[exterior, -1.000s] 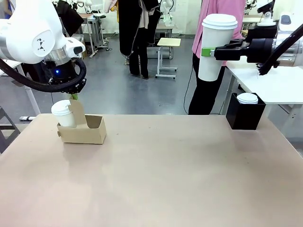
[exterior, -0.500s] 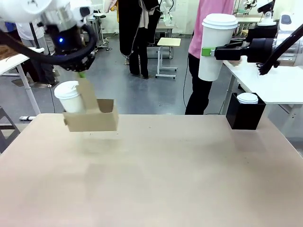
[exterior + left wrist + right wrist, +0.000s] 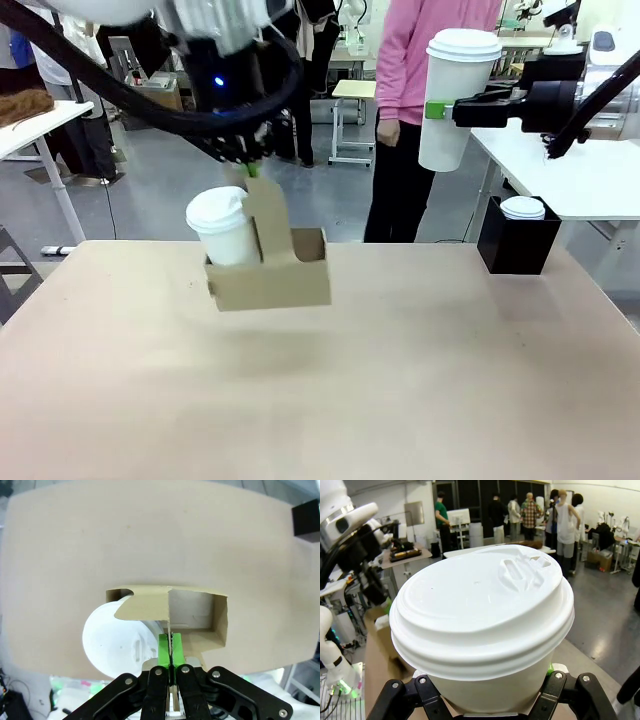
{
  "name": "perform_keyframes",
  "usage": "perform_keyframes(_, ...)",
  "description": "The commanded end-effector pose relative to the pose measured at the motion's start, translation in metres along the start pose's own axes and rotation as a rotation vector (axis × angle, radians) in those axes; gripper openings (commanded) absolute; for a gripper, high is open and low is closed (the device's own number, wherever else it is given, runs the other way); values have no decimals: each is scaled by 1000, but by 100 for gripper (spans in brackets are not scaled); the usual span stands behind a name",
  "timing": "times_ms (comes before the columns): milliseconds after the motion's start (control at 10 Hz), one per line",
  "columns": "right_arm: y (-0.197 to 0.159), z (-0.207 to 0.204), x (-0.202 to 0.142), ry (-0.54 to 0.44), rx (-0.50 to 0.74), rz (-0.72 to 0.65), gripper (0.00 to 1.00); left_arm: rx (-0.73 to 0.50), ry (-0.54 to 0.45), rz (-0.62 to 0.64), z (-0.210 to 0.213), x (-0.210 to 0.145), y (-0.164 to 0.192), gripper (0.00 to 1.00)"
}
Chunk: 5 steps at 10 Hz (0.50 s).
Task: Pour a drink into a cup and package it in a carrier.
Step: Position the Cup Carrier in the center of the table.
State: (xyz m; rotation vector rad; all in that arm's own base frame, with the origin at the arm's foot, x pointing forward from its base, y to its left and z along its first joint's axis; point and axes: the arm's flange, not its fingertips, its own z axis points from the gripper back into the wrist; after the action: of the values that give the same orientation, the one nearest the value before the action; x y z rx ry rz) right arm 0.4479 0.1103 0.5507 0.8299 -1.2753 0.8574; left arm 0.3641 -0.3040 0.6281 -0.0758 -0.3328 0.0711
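Observation:
My left gripper (image 3: 252, 172) is shut on the tall handle tab of the brown cardboard carrier (image 3: 272, 282). The carrier hangs just above the table, left of the middle. A white lidded cup (image 3: 224, 228) sits in its left slot and the right slot holds nothing. The left wrist view looks down on the carrier (image 3: 196, 611), the cup's lid (image 3: 116, 639) and my left gripper (image 3: 171, 651). My right gripper (image 3: 436, 110) holds a second lidded white cup (image 3: 456, 95) high at the right. Its lid (image 3: 482, 607) sits above my right gripper (image 3: 486, 702). The drink is out of view.
A black box (image 3: 516, 248) with another lidded cup (image 3: 522, 208) in it stands at the table's far right edge, also seen as the black box (image 3: 306, 520). A person in a pink top (image 3: 405, 60) stands behind the table. The tabletop (image 3: 400, 380) is bare in the middle and front.
The left arm has lifted the carrier with its cup off the table's far left and carried it rightward toward the middle. The right arm and its cup have stayed put.

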Motion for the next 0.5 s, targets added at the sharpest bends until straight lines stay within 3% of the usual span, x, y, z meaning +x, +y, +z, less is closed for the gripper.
perform_keyframes(0, 1, -2, 3, -8, 1, 3, 81, 7, 0, 18, -21, -17, -17, 2)
perform_keyframes(400, 1, -2, 3, -8, 1, 3, 81, 54, 13, -6, -72, -49, -44, 2)
